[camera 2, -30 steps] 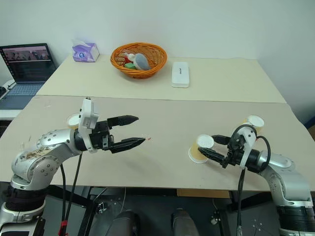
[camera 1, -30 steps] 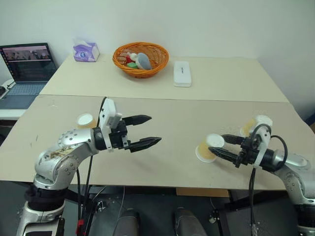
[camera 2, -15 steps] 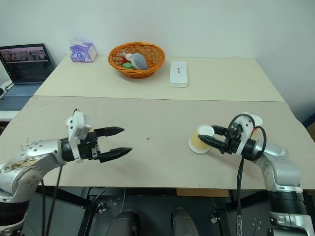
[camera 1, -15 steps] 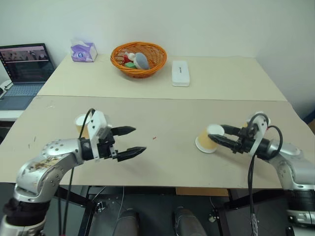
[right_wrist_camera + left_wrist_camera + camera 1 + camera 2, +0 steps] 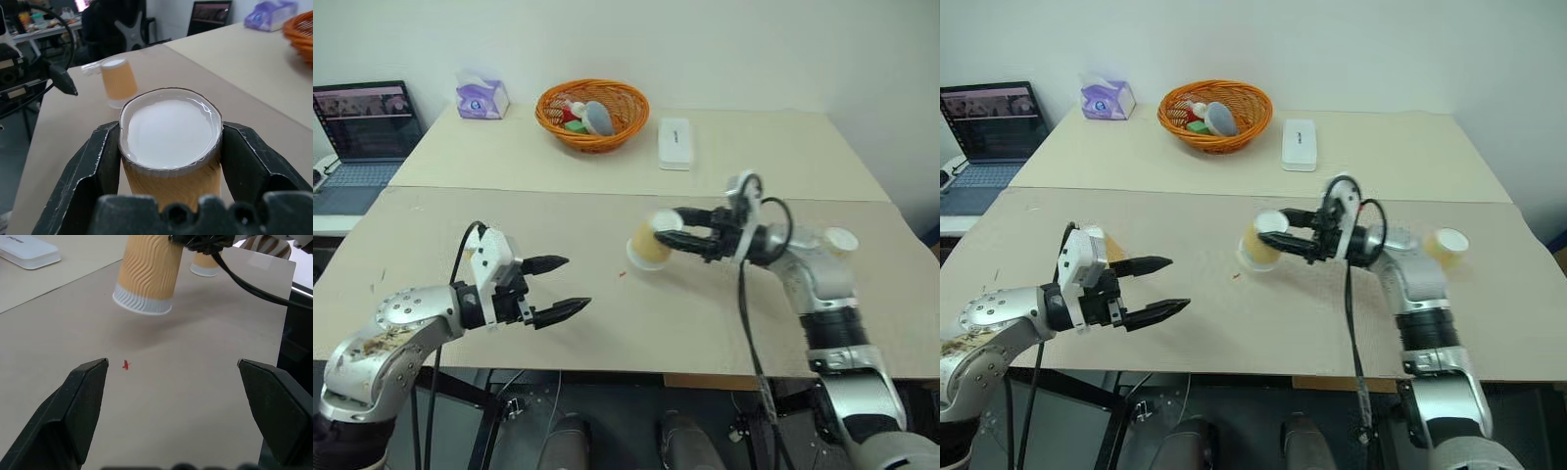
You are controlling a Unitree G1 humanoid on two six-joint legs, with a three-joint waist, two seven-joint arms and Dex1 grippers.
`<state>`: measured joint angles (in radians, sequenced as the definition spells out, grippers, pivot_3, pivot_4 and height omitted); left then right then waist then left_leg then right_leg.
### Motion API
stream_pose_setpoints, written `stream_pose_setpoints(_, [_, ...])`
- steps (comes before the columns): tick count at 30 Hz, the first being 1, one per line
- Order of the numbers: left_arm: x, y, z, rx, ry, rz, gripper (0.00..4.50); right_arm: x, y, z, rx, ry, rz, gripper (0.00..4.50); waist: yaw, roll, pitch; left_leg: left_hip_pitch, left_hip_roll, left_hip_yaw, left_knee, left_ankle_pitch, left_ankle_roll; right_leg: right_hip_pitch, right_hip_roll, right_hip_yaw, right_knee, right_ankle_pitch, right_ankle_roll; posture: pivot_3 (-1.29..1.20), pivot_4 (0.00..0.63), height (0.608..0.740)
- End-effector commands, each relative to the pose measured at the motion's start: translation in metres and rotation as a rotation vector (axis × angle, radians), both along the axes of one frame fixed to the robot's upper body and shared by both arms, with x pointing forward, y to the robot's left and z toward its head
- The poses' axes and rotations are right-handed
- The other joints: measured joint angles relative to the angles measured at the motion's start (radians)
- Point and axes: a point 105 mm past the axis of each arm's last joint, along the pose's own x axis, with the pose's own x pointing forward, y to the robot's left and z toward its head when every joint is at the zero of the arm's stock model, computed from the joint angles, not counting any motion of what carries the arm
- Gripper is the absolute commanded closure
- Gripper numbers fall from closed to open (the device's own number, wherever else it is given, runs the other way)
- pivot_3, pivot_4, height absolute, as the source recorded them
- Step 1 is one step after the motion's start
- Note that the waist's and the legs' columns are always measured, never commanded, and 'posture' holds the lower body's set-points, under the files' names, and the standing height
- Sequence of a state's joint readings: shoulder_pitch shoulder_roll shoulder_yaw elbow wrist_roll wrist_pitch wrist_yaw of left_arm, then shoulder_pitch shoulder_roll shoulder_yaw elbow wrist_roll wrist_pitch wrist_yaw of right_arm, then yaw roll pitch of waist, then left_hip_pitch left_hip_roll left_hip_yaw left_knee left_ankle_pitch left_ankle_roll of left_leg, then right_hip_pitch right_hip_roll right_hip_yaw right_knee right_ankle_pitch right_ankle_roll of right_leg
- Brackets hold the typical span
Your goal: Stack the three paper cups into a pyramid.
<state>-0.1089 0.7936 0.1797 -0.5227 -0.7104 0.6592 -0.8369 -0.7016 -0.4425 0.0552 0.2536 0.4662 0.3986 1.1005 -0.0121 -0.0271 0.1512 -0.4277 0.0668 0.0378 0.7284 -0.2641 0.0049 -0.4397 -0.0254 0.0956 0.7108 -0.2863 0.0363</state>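
The carried cup (image 5: pixel 650 243), upside down, light, thin-walled and easily crushed, looks best pinched near its stiffer base, as the right gripper (image 5: pixel 677 242) grips it above the table (image 5: pixel 705 313). Three cups: this, one beyond the empty, spread left gripper (image 5: pixel 561 287), one (image 5: pixel 839 240) far right of it.

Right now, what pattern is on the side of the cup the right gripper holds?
Tan with embossed wavy ribs on the held cup, white at the rim; clearest in the left wrist view.
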Motion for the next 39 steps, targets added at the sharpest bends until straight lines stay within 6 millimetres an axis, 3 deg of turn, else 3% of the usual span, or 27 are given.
stream_pose_setpoints(1, [-0.006, 0.000, 0.013, -0.009, -0.051, 0.002, 0.00, 0.005, 0.017, 0.002, -0.031, -0.053, 0.060, 1.69, 0.000, 0.000, 0.001, 0.000, 0.000, 0.000, 0.000, 0.000, 0.000, 0.000, 0.000, 0.000, 0.000, 0.000, 0.000, 0.00, 0.150, 0.675])
stream_pose_setpoints(7, [-0.011, 0.000, 0.015, -0.019, -0.050, 0.017, 0.00, 0.015, 0.054, 0.003, -0.055, -0.085, 0.144, 1.69, -0.011, 0.001, 0.003, 0.000, 0.000, 0.000, 0.000, 0.000, 0.000, -0.001, 0.000, 0.000, 0.001, 0.000, 0.000, 0.00, 0.150, 0.675])
stream_pose_setpoints(15, [-0.012, -0.001, 0.015, -0.024, -0.052, 0.028, 0.00, 0.018, 0.067, 0.003, -0.067, -0.088, 0.199, 1.69, -0.005, 0.002, 0.005, -0.001, 0.000, 0.000, 0.000, 0.000, -0.001, -0.002, 0.000, -0.001, 0.003, 0.000, -0.001, 0.00, 0.150, 0.675])
stream_pose_setpoints(21, [-0.010, -0.003, 0.015, -0.037, -0.051, 0.030, 0.00, 0.016, 0.074, -0.013, -0.107, -0.083, 0.220, 1.69, -0.009, 0.002, 0.006, -0.001, 0.000, 0.000, 0.000, 0.000, -0.001, -0.004, 0.000, -0.001, 0.005, 0.000, -0.002, 0.00, 0.150, 0.675])
stream_pose_setpoints(29, [-0.008, -0.006, 0.019, -0.062, -0.055, 0.024, 0.00, 0.031, 0.076, -0.021, -0.110, -0.107, 0.120, 1.69, -0.014, 0.002, 0.006, -0.002, 0.000, 0.000, 0.000, 0.001, -0.002, -0.004, 0.000, -0.001, 0.006, 0.000, -0.002, 0.00, 0.150, 0.675])
stream_pose_setpoints(31, [-0.007, -0.007, 0.019, -0.064, -0.053, 0.020, 0.00, 0.033, 0.074, -0.020, -0.095, -0.096, 0.101, 0.80, -0.015, 0.002, 0.006, -0.002, 0.000, 0.000, 0.000, 0.001, -0.002, -0.004, 0.000, -0.001, 0.006, 0.000, -0.002, 0.00, 0.150, 0.675])
stream_pose_setpoints(34, [-0.007, -0.008, 0.018, -0.064, -0.052, 0.015, 0.00, 0.038, 0.072, -0.020, -0.103, -0.087, 0.069, 0.02, -0.016, 0.002, 0.006, -0.002, 0.000, 0.000, 0.000, 0.001, -0.002, -0.005, 0.000, -0.001, 0.006, 0.000, -0.002, 0.00, 0.150, 0.675])
stream_pose_setpoints(39, [-0.004, -0.011, 0.018, -0.073, -0.050, -0.003, 0.00, 0.032, 0.050, 0.000, -0.032, -0.018, 0.123, 0.02, -0.017, 0.002, 0.008, -0.003, 0.000, -0.001, 0.000, 0.001, -0.002, -0.006, 0.000, -0.001, 0.006, 0.000, -0.002, 0.00, 0.150, 0.675])
